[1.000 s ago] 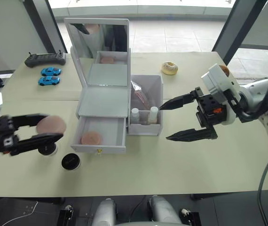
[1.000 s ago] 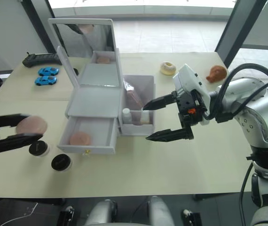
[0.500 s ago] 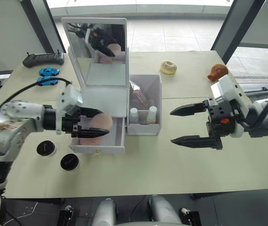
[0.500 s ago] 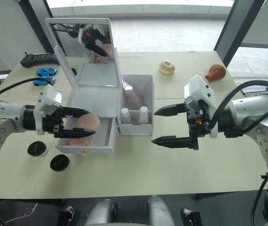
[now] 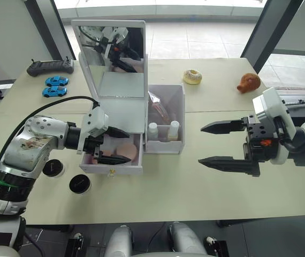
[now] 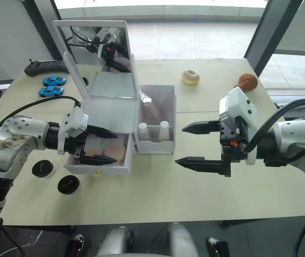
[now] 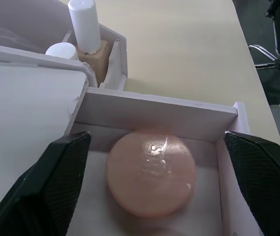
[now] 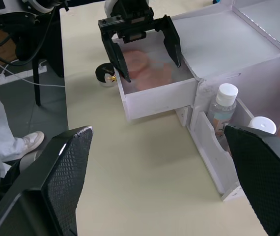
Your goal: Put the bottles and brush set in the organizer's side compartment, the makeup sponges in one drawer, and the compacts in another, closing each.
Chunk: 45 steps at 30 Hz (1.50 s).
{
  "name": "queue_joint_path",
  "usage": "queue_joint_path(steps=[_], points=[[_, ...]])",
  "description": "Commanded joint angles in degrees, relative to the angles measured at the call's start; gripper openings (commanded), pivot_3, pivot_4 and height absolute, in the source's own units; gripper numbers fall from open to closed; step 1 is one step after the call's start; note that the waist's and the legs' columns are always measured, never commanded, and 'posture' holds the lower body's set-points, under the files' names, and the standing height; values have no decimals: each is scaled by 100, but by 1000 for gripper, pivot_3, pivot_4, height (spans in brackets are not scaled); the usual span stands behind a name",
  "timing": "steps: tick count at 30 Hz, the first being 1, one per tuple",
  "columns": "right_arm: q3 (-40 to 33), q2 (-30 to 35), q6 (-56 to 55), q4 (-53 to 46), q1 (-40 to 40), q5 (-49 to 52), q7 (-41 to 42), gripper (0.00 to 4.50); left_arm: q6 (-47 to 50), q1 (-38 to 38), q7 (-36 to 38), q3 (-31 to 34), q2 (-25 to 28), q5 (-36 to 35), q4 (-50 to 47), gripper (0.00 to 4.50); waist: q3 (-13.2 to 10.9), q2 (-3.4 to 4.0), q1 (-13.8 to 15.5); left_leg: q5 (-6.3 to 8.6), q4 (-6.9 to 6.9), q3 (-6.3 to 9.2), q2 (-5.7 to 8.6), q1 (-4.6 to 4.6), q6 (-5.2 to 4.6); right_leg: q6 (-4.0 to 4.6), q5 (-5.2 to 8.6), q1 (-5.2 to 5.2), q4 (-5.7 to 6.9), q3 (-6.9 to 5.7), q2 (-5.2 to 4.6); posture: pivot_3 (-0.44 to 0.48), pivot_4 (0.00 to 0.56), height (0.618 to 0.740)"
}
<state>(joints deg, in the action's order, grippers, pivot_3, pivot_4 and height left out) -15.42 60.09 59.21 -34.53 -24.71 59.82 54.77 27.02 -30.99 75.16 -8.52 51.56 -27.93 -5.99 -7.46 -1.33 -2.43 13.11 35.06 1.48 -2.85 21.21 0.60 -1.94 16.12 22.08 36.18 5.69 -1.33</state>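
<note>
**Left tool spread over the open drawer**

Left tool hangs with fingers wide apart over the open lower drawer of the organizer, the makeup sponges lying loose inside. Right tool gapes empty above the surface. Both compacts sit left of the drawer.

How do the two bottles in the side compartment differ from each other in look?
The short bottle stands lower than the tall bottle, as the left wrist view shows clearly. The short bottle has a broad, flat white cap, while the tall bottle has a narrow, long white cap. The tall bottle shows a peach-beige body; the short bottle's body is clear, with a label. Both stand upright, side by side, in the side compartment.
</note>
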Motion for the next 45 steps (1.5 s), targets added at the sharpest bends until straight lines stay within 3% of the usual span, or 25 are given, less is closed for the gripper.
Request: queue_joint_path(steps=[1, 5, 10, 15, 19, 21, 26, 34, 45], points=[[-211, 99, -131, -129, -24, 160, 1, 4500, 117, -47, -13, 321, -5, -148, -157, 4474, 0, 0, -4, 0, 0, 0, 0, 0, 0, -1, 0, 0, 0, 0, 0, 0, 150, 740], [-114, 111, -230, -89, -81, 136, 119, 4500, 466, 71, -108, 921, 61, -643, -309, 4474, 0, 0, -9, 0, 0, 1, -1, -1, 0, -3, 1, 0, 1, 0, 0, 0, 150, 740], [324, 209, -492, 101, -301, -200, 503, 4500, 1069, 923, -140, 2154, 368, -1589, -1023, 4474, -1, 3, -28, 0, -4, 1, -7, -5, 0, -6, 3, 0, 4, -2, 1, 0, 150, 740], [864, -55, -876, 498, -669, -524, 878, 4500, 1672, 2773, -262, 3373, 595, -2059, -2060, 4474, -1, 1, -24, 0, -4, -3, -9, -8, 0, -6, 3, 1, 2, -1, -3, 0, 150, 740], [1294, -224, -950, 904, -1128, -761, 1153, 4500, 1900, 4451, -724, 4571, -37, -2432, -2811, 4474, -3, 3, -9, 0, -6, -6, -10, -11, 0, 1, 0, 2, 3, -4, -11, 0, 150, 740], [1546, -358, -1041, 1163, -1351, -971, 1296, 4500, 1741, 5135, -991, 4816, -470, -2295, -3028, 4074, -2, -4, -6, 0, -5, 0, -13, -10, 0, 7, -3, 3, 0, -12, -10, 0, 150, 740], [1807, -534, -1171, 1442, -1618, -1263, 1576, 4500, 1418, 5750, -1536, 4658, -1003, -2004, -3183, 2650, -1, -8, 27, 0, -4, -5, -5, -13, 1, 22, -9, -3, -7, -11, -19, 0, 150, 740], [1768, -619, -1095, 1441, -1628, -1349, 1646, 4500, 928, 5334, -2914, 3445, -1871, -1266, -3224, 106, 3, -12, 10, 1, -3, -4, 0, -11, 1, 42, -23, -5, -7, -7, -17, 0, 150, 740], [1661, -695, -503, 1023, -1729, -1031, 1067, 4500, 770, 4673, -3601, 3053, -2209, -1265, -2784, 17, 4, -8, 2, 1, -2, -2, 1, -9, 1, 41, -24, -5, -5, -4, -11, 0, 150, 740]])
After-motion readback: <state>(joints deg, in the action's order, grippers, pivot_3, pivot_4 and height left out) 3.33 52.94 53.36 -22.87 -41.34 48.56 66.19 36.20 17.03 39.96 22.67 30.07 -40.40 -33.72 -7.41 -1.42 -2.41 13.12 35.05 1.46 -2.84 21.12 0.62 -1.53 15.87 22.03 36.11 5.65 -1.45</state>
